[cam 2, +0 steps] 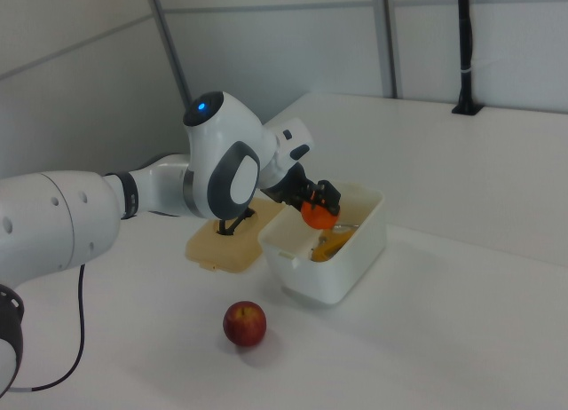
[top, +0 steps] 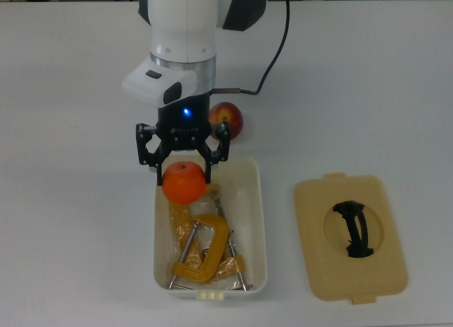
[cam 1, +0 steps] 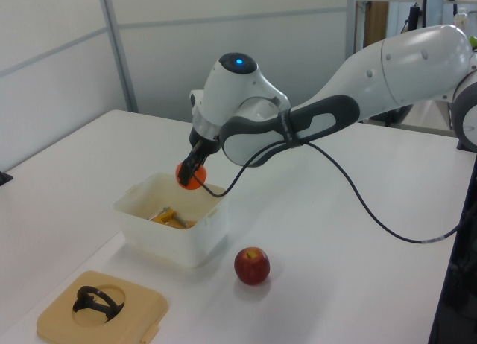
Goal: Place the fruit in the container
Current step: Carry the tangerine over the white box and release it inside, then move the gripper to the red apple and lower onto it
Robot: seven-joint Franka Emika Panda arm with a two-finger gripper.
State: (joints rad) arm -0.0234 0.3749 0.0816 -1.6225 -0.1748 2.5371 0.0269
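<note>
My gripper (top: 184, 173) (cam 1: 191, 170) (cam 2: 317, 206) is shut on the orange fruit (top: 184, 183) (cam 1: 190, 176) (cam 2: 318, 216) and holds it in the air over the white container (top: 249, 221) (cam 1: 156, 232) (cam 2: 346, 268), above its end nearest the arm. The red apple (top: 228, 119) (cam 1: 252, 266) (cam 2: 244, 324) rests on the table just beyond that end, partly hidden by the arm in the top view. Yellow-orange C-clamps (top: 202, 253) (cam 1: 170, 218) (cam 2: 330, 243) lie inside the container.
A flat tan lid with a black handle (top: 351, 235) (cam 1: 100, 307) (cam 2: 222, 241) lies beside the container, on the top view's right. The arm's black cable (top: 276, 51) (cam 1: 373, 202) loops over the table behind the apple.
</note>
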